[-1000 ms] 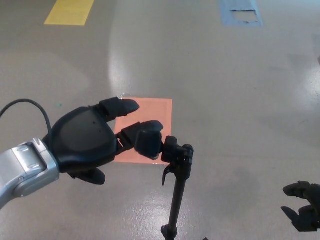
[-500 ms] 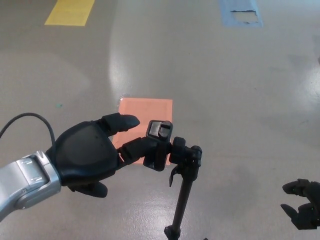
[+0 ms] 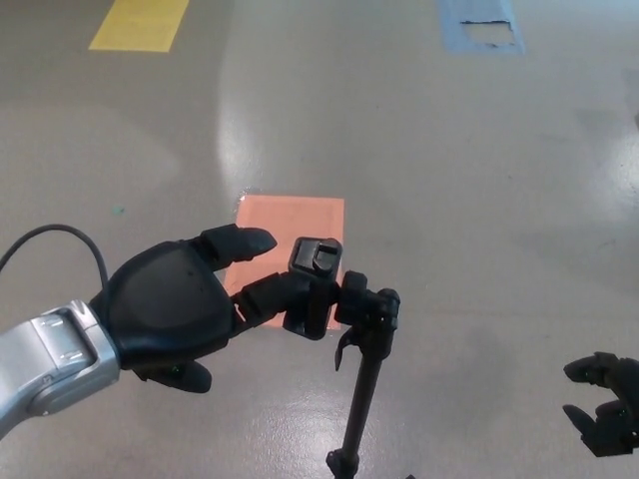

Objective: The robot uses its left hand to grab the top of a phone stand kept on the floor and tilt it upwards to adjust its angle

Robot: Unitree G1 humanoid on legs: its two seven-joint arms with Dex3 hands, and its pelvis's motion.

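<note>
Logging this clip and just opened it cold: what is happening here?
A humanoid robot is working on a phone stand that stands on the floor. Its left hand reaches in from the left, with one finger under the stand's top clamp and another extended above; the clamp is tipped up toward the camera. An orange patch marks the floor behind it. The right hand hangs idle at the lower right edge, holding nothing, fingers apart.
</note>
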